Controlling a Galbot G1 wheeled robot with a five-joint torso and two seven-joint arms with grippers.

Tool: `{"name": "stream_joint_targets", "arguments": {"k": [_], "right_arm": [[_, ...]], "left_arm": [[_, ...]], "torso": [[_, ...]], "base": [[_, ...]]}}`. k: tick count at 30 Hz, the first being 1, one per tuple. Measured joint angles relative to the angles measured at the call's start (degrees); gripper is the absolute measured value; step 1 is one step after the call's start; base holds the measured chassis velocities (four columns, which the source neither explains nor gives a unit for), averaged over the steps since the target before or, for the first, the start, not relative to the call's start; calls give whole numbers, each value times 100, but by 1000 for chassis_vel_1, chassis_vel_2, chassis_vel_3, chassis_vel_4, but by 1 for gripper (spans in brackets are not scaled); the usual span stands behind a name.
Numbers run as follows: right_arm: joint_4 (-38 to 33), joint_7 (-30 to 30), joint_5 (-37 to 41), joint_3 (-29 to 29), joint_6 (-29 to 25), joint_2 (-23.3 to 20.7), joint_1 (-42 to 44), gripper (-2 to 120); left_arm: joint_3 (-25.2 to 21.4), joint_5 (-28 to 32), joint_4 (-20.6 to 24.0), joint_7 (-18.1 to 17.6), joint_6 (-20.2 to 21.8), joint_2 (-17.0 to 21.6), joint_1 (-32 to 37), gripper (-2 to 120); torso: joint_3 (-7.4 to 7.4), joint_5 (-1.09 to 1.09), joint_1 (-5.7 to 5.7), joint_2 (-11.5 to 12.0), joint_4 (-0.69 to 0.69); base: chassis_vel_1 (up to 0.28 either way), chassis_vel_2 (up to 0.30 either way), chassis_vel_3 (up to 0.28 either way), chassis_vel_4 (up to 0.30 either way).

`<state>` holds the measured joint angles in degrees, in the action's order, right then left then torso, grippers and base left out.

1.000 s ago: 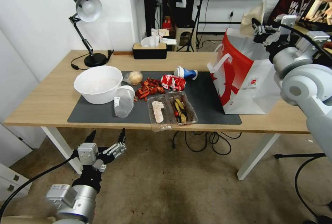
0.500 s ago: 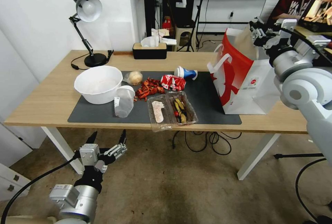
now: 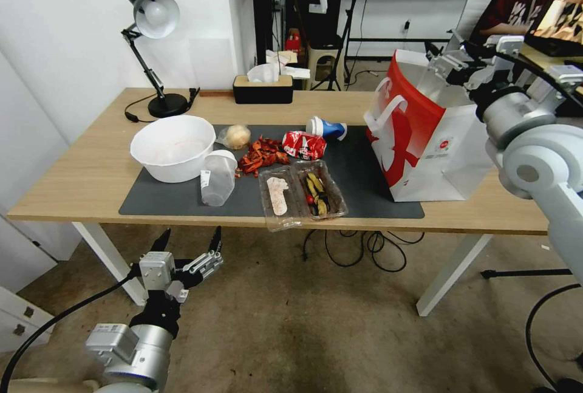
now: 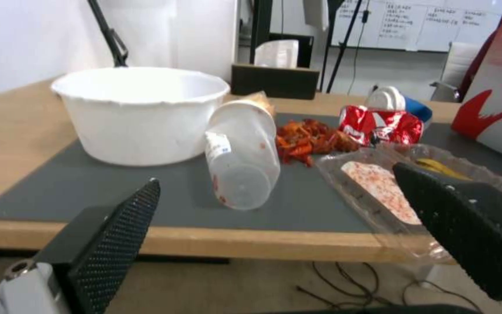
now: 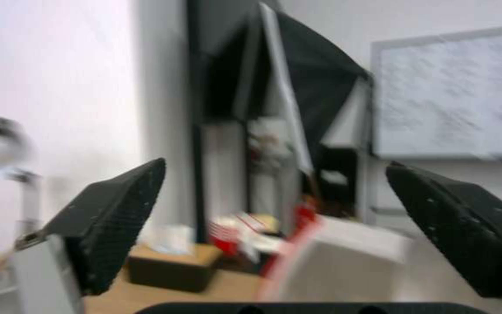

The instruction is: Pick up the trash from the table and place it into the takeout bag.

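We have the right gripper (image 3: pixel 446 59) above the takeout bag (image 3: pixel 425 138) mouth, fingers spread wide, empty. Left gripper (image 3: pixel 188 240) gapes empty below the table (image 3: pixel 91 174) edge; trash (image 3: pixel 303 144) sits on the mat (image 3: pixel 364 174).

head: high, looks forward-down over whole surface (image 3: pixel 91 168) | left wrist: low, near front edge, faces across litter | right wrist: raised above takeout bag (image 3: pixel 425 138), faces room | shared: black tissue box (image 3: pixel 262 89)

White walls (image 3: pixel 73 47) — brownish floor (image 3: pixel 316 332), desk lamp (image 3: pixel 152 16)
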<state>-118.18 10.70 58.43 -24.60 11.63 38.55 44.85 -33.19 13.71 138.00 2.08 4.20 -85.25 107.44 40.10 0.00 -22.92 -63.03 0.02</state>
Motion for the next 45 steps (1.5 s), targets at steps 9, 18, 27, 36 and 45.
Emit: {"name": "stream_joint_targets", "arguments": {"k": [9,18,27,36,45], "right_arm": [[-946,-1554,-790,-1132,-1418,314,2611,100],[-1047,-1694,-2420,-1347,-2766,1377,4844,100],[-329,-794,-3144,-935,-3121,2156,5623,100],[-208,-101,-3500,-449,-2579,2369,5632,100],[-224,-110,-3499,-385,-2506,2388,5550,100]], "left_arm": [[3,-245,-218,170,-626,8,-26,100],[-43,-283,-527,996,-1295,57,-53,100],[-57,-483,-967,1309,-1647,71,-75,100],[-98,-711,-1099,691,-1328,73,-82,100],[-96,-676,-1097,705,-1410,95,-49,100]], "torso": [[-1,-2,1,0,-3],[-1,-1,1,-1,-3],[0,0,1,0,-1],[0,0,1,1,-1],[0,0,-1,1,-2]], "base": [[0,0,0,0],[0,0,0,0],[0,0,0,0],[0,0,0,0],[0,0,0,0]]}}
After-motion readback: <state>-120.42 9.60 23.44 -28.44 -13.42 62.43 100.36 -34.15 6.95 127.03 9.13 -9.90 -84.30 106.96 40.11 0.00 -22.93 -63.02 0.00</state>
